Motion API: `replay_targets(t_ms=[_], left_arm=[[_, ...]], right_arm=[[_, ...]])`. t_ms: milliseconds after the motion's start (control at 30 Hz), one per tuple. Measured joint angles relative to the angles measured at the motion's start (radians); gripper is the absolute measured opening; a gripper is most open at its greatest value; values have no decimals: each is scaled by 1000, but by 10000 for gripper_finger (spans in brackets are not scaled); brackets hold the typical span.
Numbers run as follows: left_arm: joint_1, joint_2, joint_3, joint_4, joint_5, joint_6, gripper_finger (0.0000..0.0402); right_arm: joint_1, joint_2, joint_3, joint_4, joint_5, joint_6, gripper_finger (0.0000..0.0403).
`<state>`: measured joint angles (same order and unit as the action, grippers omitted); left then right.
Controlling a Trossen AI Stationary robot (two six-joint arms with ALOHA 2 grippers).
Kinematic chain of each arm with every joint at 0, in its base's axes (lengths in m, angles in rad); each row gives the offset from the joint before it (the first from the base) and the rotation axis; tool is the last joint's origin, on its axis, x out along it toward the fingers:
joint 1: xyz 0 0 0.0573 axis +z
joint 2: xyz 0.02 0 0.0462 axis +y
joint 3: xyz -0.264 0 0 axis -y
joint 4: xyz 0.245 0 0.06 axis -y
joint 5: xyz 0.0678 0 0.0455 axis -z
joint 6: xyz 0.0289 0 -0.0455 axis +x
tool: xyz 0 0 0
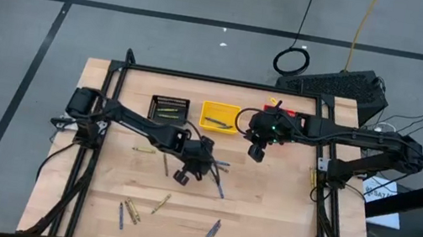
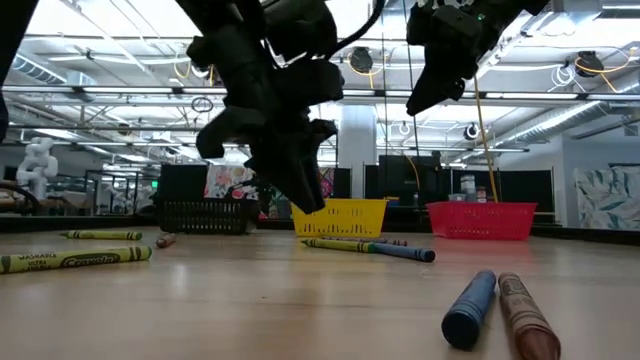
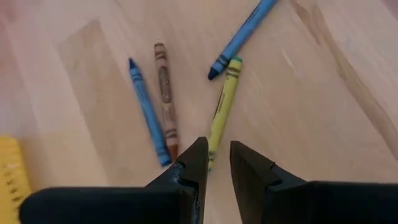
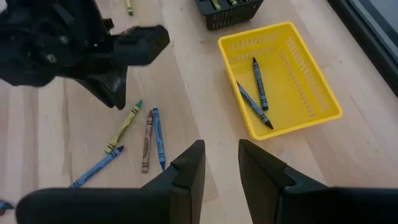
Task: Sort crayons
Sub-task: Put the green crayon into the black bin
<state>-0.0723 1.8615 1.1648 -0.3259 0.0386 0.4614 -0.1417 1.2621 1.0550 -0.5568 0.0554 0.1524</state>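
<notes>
Four crayons (image 3: pixel 163 99) lie clustered mid-surface (image 1: pixel 262 229), none held. Left gripper (image 3: pixel 216 163) hovers over them, fingers narrowly parted, empty. Right gripper (image 4: pixel 221 163) hangs just short of the yellow basket (image 4: pixel 323 102) at the far edge, fingers narrowly parted, empty.

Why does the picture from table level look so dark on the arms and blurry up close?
Low view: bright ceiling lights behind silhouette the left claw; the nearest crayons lie soft, out of focus. Left wrist view: the yellow crayon looks sharp.
</notes>
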Motion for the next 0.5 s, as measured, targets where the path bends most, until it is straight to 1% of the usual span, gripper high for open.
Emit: replay_targets(t_ms=[100,500], left_arm=[[0,12,-1,-4,22,0,68],[1,34,0,16,22,-1,68]], right_arm=[[0,0,0,1,0,-5,84],[-1,0,0,6,0,-19,84]])
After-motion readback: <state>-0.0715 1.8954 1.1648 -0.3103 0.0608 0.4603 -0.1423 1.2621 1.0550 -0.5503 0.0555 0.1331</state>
